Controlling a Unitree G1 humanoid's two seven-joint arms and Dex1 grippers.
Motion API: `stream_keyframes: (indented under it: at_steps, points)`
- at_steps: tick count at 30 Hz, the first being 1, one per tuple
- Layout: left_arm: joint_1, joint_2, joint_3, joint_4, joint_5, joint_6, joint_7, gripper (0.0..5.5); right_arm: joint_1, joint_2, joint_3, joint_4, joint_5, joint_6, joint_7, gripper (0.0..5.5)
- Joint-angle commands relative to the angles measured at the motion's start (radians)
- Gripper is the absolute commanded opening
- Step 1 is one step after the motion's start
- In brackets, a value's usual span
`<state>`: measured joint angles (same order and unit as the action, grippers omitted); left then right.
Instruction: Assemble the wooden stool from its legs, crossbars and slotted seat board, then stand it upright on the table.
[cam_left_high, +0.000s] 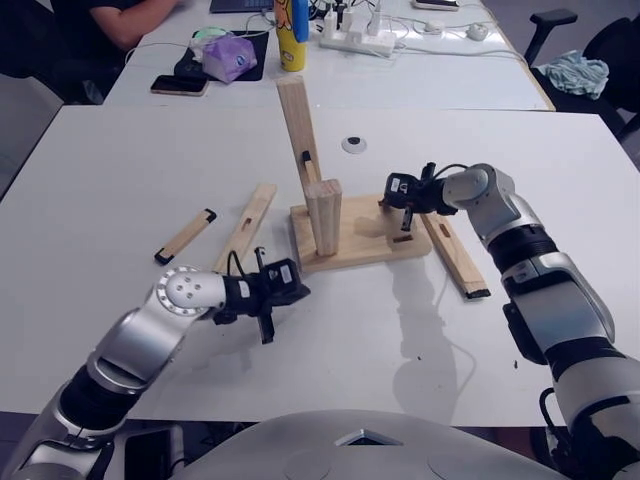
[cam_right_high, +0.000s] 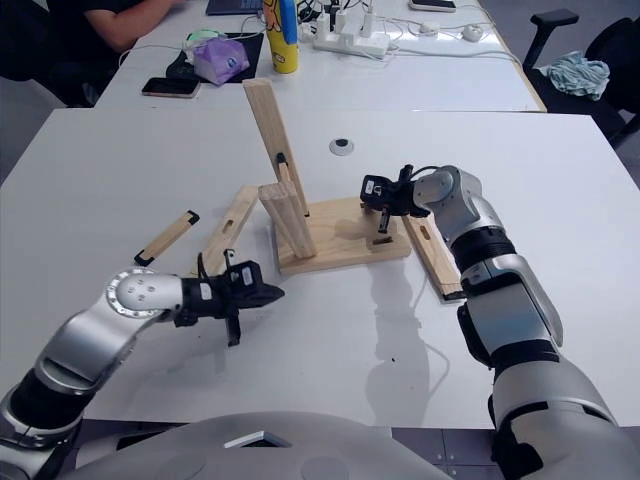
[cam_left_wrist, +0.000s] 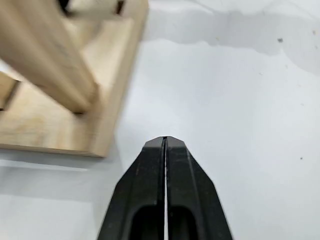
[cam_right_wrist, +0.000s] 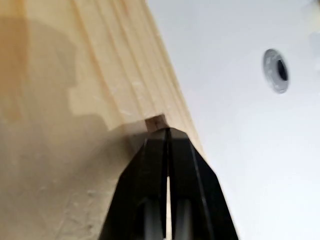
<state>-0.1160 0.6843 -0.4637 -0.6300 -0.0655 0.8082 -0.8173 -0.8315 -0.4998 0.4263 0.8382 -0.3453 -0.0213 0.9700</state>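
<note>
Seat board (cam_left_high: 372, 243) flat on table (cam_left_high: 130, 170), 2 legs (cam_left_high: 323, 215) standing in it — 1 tilted. Left gripper (cam_left_wrist: 165, 142) pressed closed, empty, near board's corner. Right gripper (cam_right_wrist: 166, 131) closed at board's edge — brown speck (cam_right_wrist: 158, 121) at tip, unidentifiable.

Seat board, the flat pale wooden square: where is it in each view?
Left eye: flat pale wooden seat board, centre of white table.
Right eye: centre too.
Left wrist: ahead of left fingers.
Right wrist: beneath right fingers.
Landmark: round grey table grommet beyond it (eyes, right wrist).
</note>
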Motion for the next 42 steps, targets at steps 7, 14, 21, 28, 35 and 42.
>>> stream_keyframes:
  at_steps: [7, 14, 21, 28, 35, 42]
  points:
    - [-0.104, -0.078, -0.177, 0.315, 0.267, -0.062, 0.192, 0.02, 0.131, 0.000, 0.059, -0.116, 0.002, 0.192, 0.173, 0.00]
    - [-0.173, -0.111, -0.127, 0.442, 0.306, -0.135, 0.225, 0.02, 0.181, -0.012, 0.044, -0.268, 0.059, 0.287, 0.215, 0.00]
    - [-0.217, -0.171, -0.051, 0.548, 0.309, -0.193, 0.261, 0.02, 0.245, -0.024, 0.027, -0.464, 0.125, 0.392, 0.224, 0.00]
    - [-0.206, -0.215, 0.051, 0.648, 0.261, -0.270, 0.275, 0.02, 0.303, -0.059, -0.063, -0.722, 0.261, 0.572, 0.248, 0.00]
    - [-0.206, -0.207, 0.100, 0.731, 0.274, -0.333, 0.298, 0.02, 0.268, -0.063, -0.321, -0.885, 0.447, 0.759, 0.128, 0.00]
    - [-0.215, -0.241, 0.087, 0.793, 0.283, -0.376, 0.306, 0.02, 0.337, -0.084, -0.264, -0.825, 0.368, 0.707, -0.041, 0.00]
